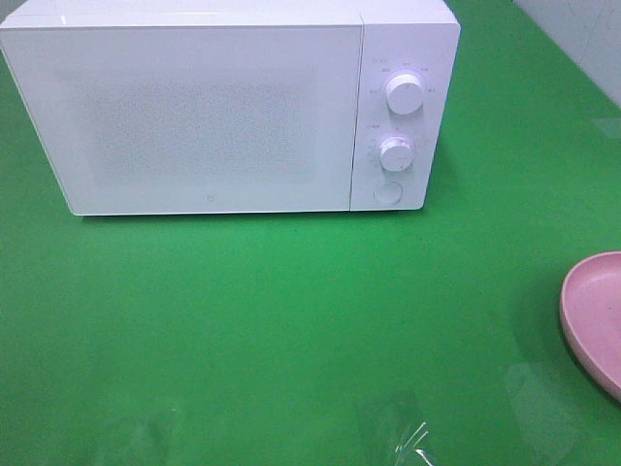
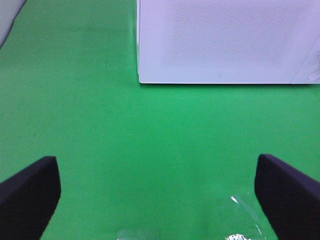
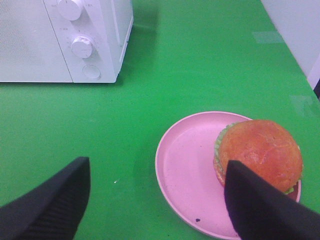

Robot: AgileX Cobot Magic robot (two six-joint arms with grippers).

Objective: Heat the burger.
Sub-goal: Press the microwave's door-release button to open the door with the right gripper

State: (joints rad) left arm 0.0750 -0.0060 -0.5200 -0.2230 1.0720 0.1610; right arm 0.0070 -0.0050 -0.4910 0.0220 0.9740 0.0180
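Surface: green table [image 1: 291, 320], flat, carrying every item listed.
Microwave: white microwave [image 1: 432, 58], at the far side of the table, left of centre in the high view.
Door: door [image 1: 194, 116] closed, with a pale speckled window.
Controls: upper knob [image 1: 405, 93] above lower knob [image 1: 396, 152], with a round button [image 1: 387, 193] beneath, all on the panel right of the door.
Plate: pink plate [image 1: 597, 320], at the right edge of the high view and cut off by it, well apart from the microwave.
Burger: burger [image 3: 260, 152], out of the high view. The right wrist view shows it resting on the pink plate, on the side away from the microwave, brown bun uppermost and green lettuce showing at its edge.
Film: clear film [image 1: 412, 442], crinkled, at the near edge of the table.
Left gripper: left gripper [image 2: 156, 165], jaws wide apart, nothing between them, over bare table facing the microwave door.
Right gripper: right gripper [image 3: 157, 167], jaws apart, over the plate. One dark finger [image 3: 260, 205] overlaps the burger's near edge; whether it touches cannot be told.
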